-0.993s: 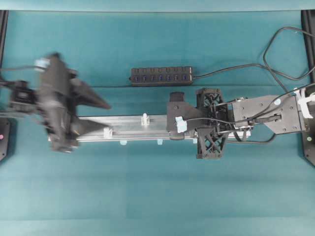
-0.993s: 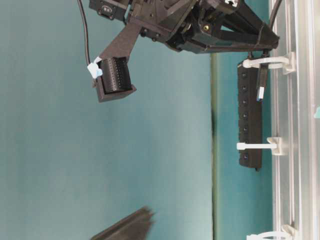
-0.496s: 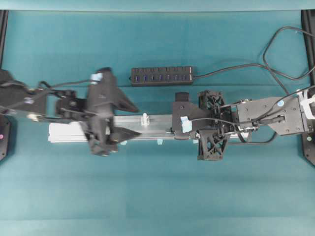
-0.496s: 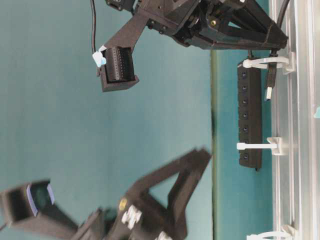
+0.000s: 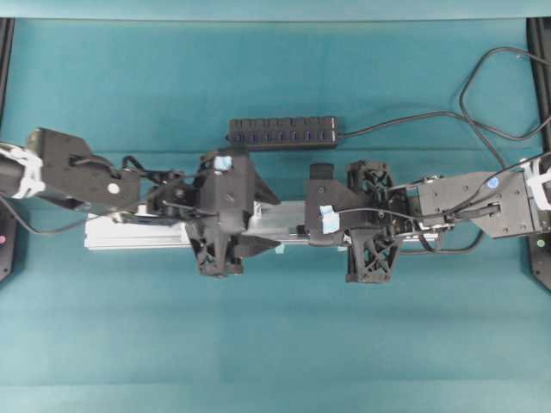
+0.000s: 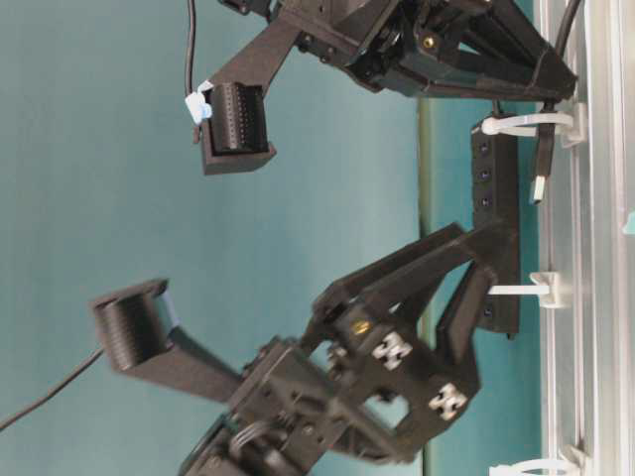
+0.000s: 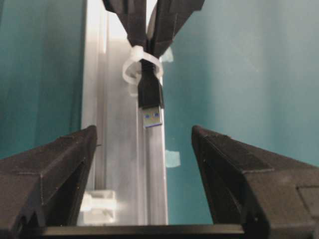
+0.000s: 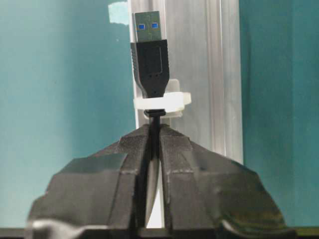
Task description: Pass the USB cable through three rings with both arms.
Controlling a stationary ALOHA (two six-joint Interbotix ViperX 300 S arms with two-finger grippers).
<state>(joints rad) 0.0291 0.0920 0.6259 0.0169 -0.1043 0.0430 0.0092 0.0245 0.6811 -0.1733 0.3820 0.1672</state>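
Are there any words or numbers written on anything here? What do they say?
No words or numbers can be read anywhere.
Black hub: only a row of ports, no print that can be made out.
USB cable plug: plain black, no logo visible.
Pale-blue tape patches on the arms: blank.
Silver rail and white rings: no markings.

So the whole table [image 5: 129, 344] is covered in teal cloth, with a long silver rail [image 5: 129, 234] lying across the middle, a black multi-port hub [image 5: 282, 133] just behind it, and the hub's black cord [image 5: 482, 95] looping off toward the right edge.
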